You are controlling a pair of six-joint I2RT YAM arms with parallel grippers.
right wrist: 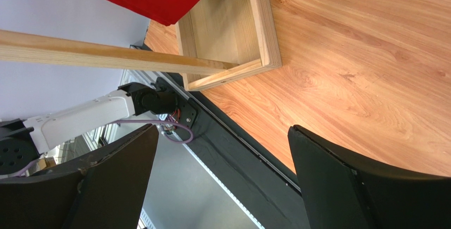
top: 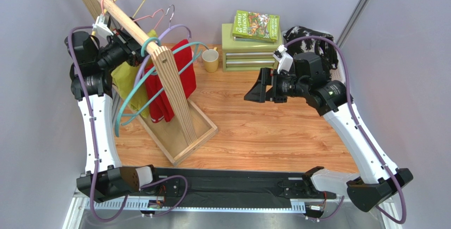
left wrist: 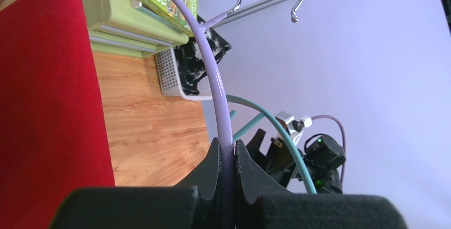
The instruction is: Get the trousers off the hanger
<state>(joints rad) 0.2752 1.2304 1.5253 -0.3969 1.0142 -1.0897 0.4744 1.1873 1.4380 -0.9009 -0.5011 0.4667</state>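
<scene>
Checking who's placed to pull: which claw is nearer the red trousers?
Left. The left claw is shut on the lilac hanger right beside the red trousers; the right claw hangs open over the table, apart from them on the right.

The left arm [top: 96, 123] rises straight up just left of the wooden rack [top: 179, 102], its wrist bent in toward the rack's top rail. The left gripper [left wrist: 228, 157] is pinched tight on the lilac hanger [left wrist: 214, 76]. The right arm [top: 360, 139] leans in from well right of the rack, forearm slanting steeply up and to the left. The right gripper [right wrist: 222, 176] faces the rack with its jaws spread wide, holding nothing.
</scene>
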